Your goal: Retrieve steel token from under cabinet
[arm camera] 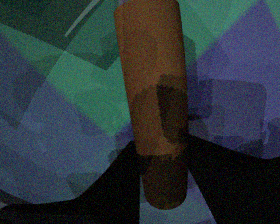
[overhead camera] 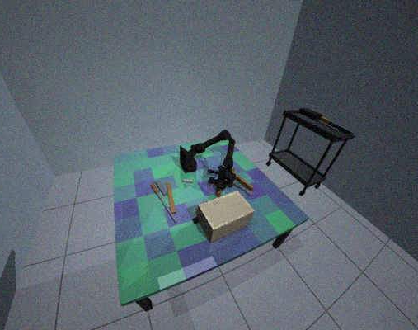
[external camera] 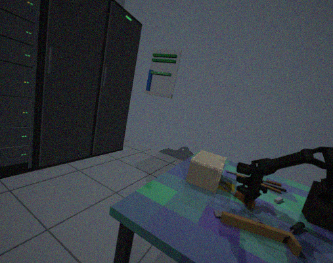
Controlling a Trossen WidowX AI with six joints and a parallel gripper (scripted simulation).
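The beige cabinet [overhead camera: 225, 214] [external camera: 206, 169] stands on the checkered table [overhead camera: 154, 256] [external camera: 175, 214]. The steel token does not show in any view. My gripper [overhead camera: 221, 184] [external camera: 249, 196] [arm camera: 157, 142] is just behind the cabinet, low over the table, and is shut on an orange-brown wooden bar [overhead camera: 218, 192] [external camera: 245, 198] [arm camera: 149, 76]. In the wrist view the bar runs forward from between the dark fingers over green and purple squares. Its far end is cut off at the top edge.
A wooden L-shaped tool [external camera: 261, 230] lies right of the gripper. An orange stick [overhead camera: 171, 198], a thin rod [overhead camera: 163, 203] and a grey flat piece [overhead camera: 160, 186] lie left of the cabinet. A small white block [overhead camera: 188, 181] [external camera: 278, 199] lies near the arm's base [overhead camera: 188, 160]. A black cart [overhead camera: 311, 144] stands off the table.
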